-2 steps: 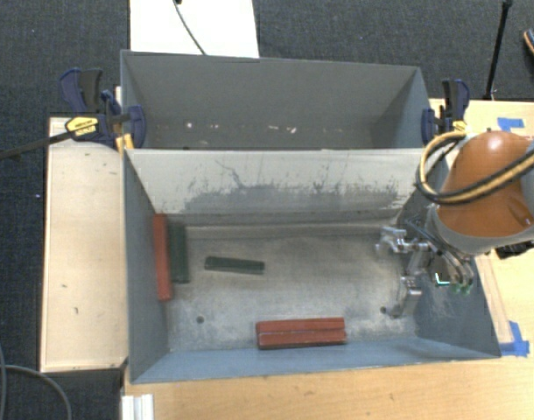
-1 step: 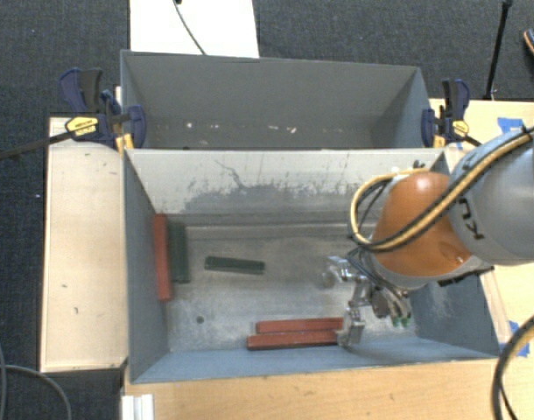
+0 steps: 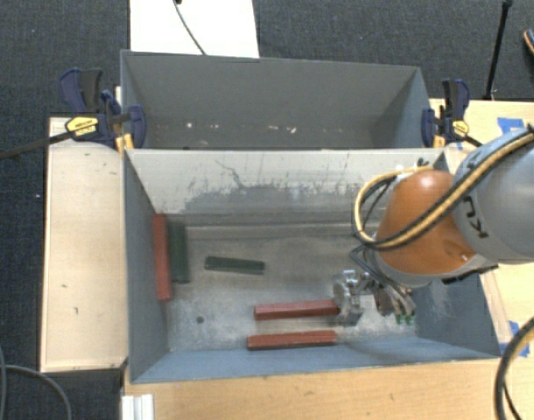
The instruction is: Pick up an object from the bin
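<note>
My gripper point(image 3: 349, 309) is low over the bin floor at the front right, right at the right-hand end of a red-brown flat bar point(image 3: 295, 311). Whether its fingers grasp that bar cannot be made out. A second red-brown bar point(image 3: 291, 341) lies just in front of it, near the bin's front wall. A dark green short bar point(image 3: 235, 266) lies farther left, toward the middle of the floor.
Against the left wall a long red bar point(image 3: 162, 257) and a dark green bar point(image 3: 178, 253) stand side by side. The arm's orange cover and cables hang over the bin's right part.
</note>
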`<state>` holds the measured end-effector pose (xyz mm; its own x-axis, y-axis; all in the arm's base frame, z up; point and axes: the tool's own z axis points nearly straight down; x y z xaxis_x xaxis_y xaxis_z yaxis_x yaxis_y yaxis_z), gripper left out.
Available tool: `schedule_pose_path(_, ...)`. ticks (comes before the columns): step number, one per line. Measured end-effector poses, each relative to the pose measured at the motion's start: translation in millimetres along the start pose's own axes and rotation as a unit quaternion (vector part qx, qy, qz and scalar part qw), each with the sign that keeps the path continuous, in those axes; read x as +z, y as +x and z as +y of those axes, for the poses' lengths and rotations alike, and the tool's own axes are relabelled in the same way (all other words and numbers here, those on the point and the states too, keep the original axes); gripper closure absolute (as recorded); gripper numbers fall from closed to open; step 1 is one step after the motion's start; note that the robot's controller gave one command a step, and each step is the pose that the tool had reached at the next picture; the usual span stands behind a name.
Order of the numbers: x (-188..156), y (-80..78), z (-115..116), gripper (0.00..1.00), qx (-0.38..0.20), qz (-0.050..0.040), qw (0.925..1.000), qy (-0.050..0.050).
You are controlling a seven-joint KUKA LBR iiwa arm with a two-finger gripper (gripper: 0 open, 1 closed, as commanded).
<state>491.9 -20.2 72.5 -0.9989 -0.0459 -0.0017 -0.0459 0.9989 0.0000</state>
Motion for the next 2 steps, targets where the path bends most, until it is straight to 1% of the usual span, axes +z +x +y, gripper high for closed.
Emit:
schedule_pose_path(1, -121.7, -54.1, -10.1, 1.00, -0.168, -0.0043, 0.9858, 0.001)
schedule_pose_path(2, -192.4, -45.1, -28.5, 1.00, -0.292, -0.0027, 0.9565, 0.001)
